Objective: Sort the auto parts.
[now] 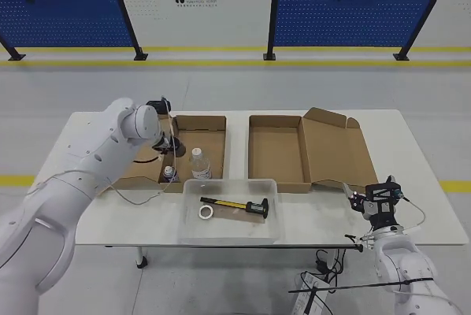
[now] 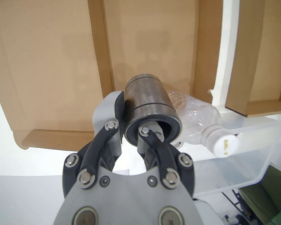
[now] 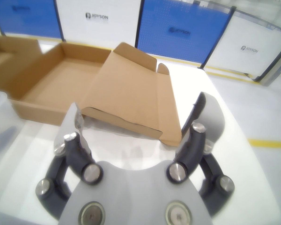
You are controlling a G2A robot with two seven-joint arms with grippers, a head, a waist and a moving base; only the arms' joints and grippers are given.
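1. The left gripper (image 2: 138,118) is closed on a steel sleeve (image 2: 149,99). One finger sits against the outer wall and the other reaches inside the bore, so it pinches the wall rather than spanning the whole body.
2. In the top view the sleeve (image 1: 177,147) hangs over the left side of the left box (image 1: 208,126), at about 11 o'clock from the clear bin (image 1: 228,230). It looks clear of the cardboard floor.
3. A clear bottle (image 2: 196,115) stands just beside the sleeve, toward the bin. The pictures do not show whether the two touch.
4. The sleeve is probably heavy for its size, rigid and smooth. A wall pinch could let it swing or slip on the pads, so a slow, low set-down seems wise. Dropped, it would likely dent the cardboard or roll into the bottle.
5. For a fresh hold, the plain band between the two grooves on the barrel looks the best place, with fingers across the outside.
6. The right gripper (image 3: 138,108) is spread wide and holds nothing. It sits above the table (image 1: 314,220) at about 3 o'clock from the bin, near the flap of the right box (image 1: 276,153).
7. A hammer (image 1: 235,205) and a tape roll (image 1: 207,212) lie in the bin, so sorting appears partly done.
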